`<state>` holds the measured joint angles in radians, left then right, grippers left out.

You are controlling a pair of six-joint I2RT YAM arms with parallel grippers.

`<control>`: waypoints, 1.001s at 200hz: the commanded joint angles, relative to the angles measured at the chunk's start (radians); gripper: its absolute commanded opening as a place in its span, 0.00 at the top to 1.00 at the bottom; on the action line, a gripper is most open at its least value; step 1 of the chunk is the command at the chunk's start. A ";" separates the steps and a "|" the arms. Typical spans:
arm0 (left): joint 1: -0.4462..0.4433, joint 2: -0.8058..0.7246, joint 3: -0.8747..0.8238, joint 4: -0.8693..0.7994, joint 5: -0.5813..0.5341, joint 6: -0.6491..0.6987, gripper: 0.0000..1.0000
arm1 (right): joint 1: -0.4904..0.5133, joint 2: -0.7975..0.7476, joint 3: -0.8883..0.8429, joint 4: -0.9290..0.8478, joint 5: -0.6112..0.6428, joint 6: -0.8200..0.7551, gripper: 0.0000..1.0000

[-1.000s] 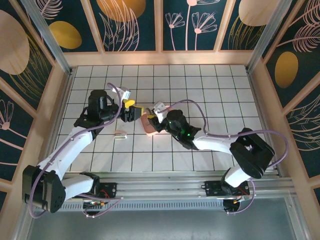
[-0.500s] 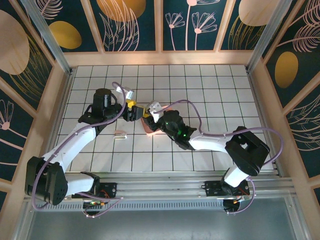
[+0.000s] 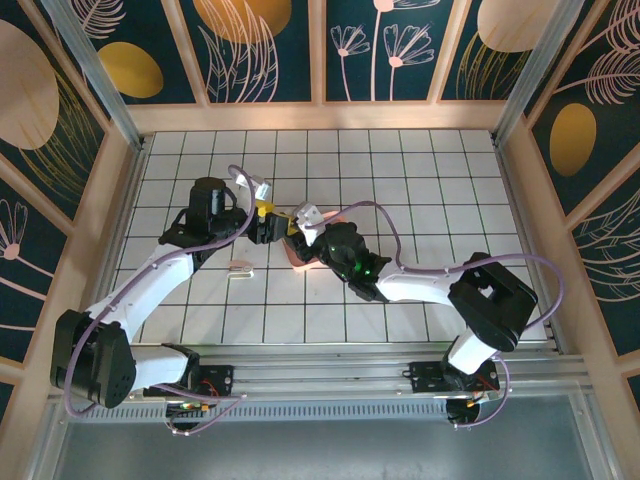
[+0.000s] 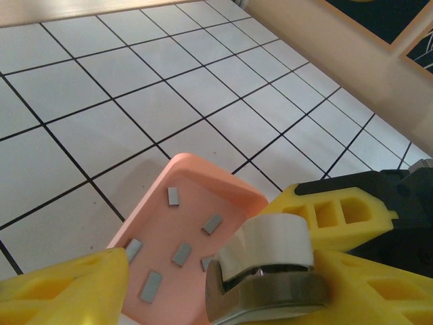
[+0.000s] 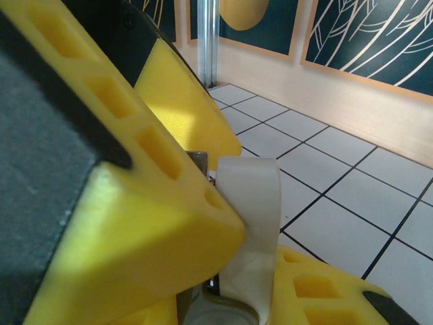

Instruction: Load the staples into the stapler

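Staples, six short grey strips, lie scattered flat on the floor of a shallow pink tray. None overlaps another, so each could be picked up singly. The tray sits on the white tiled table, right beneath the spot where the two arms meet.

Just above the near end of the tray is the stapler, a small grey metal body with a white curved piece on top. From where I stand, the right gripper looks clenched on it. In its own wrist view the white piece and the metal below sit wedged between its yellow fingers. I judge that this arm is holding the stapler out to the left gripper, up off the table and close to the supply.

The left gripper comes in from the other side with its jaws apart. One yellow finger stands clear of the stapler. The other looks close against it, though I cannot tell if they touch. It grasps nothing. Placed like that, it seems set to close on the stapler and take it over from the partner arm. No strip is loaded yet, as far as I can see.

A small pale item lies on the tiles beside the left arm, too small to identify.
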<state>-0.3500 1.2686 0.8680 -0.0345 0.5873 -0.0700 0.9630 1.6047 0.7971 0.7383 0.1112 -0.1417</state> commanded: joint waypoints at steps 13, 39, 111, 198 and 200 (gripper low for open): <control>-0.006 0.018 0.025 -0.016 0.008 0.036 0.42 | 0.010 0.006 0.021 0.096 0.023 -0.031 0.83; -0.006 0.018 0.021 -0.009 0.040 0.066 0.65 | 0.011 0.003 0.018 0.103 0.027 -0.036 0.83; -0.006 -0.031 0.005 0.040 0.030 0.221 1.00 | 0.005 -0.100 -0.095 0.098 0.019 -0.039 0.47; -0.006 0.016 0.042 -0.056 0.394 0.585 1.00 | -0.223 -0.323 -0.156 -0.156 -0.618 -0.068 0.46; -0.006 0.017 0.042 -0.058 0.400 0.594 1.00 | -0.224 -0.321 -0.149 -0.166 -0.626 -0.078 0.46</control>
<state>-0.3584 1.2682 0.8757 -0.0441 0.8242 0.3618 0.7685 1.2831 0.6197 0.6693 -0.2874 -0.1654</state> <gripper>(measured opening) 0.147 0.542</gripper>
